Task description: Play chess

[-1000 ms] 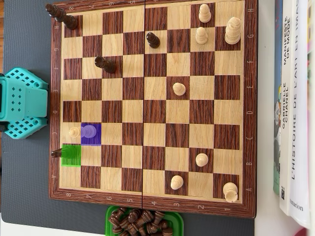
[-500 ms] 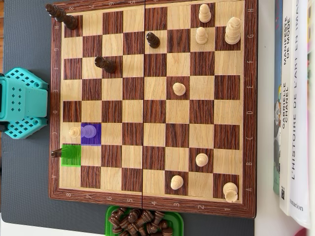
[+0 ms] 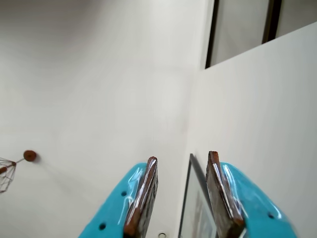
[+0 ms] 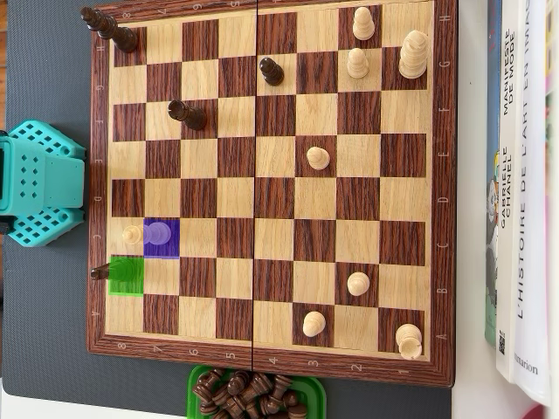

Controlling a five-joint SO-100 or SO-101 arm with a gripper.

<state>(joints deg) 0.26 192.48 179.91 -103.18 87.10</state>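
Observation:
The wooden chessboard [image 4: 271, 362] fills the overhead view. Dark pieces stand at the upper left [image 4: 186, 112] and light pieces mostly at the right [image 4: 358, 63]. A purple-tinted square [image 4: 172, 248] holds a light piece [image 4: 157, 232], with a light pawn [image 4: 132, 234] beside it. A green-tinted square [image 4: 129, 278] has a dark piece [image 4: 100, 272] at its left edge. In the wrist view my gripper [image 3: 183, 157] is open and empty, its teal jaws pointing up at a white wall. Only the arm's teal base [image 4: 35, 183] shows in the overhead view.
A green tray [image 4: 196, 384] of captured dark pieces sits below the board. Books [image 4: 520, 175] lie along the right edge. The wrist view shows a framed picture [image 3: 195, 208], a dark door frame [image 3: 213, 34] and a wire lamp [image 3: 5, 173].

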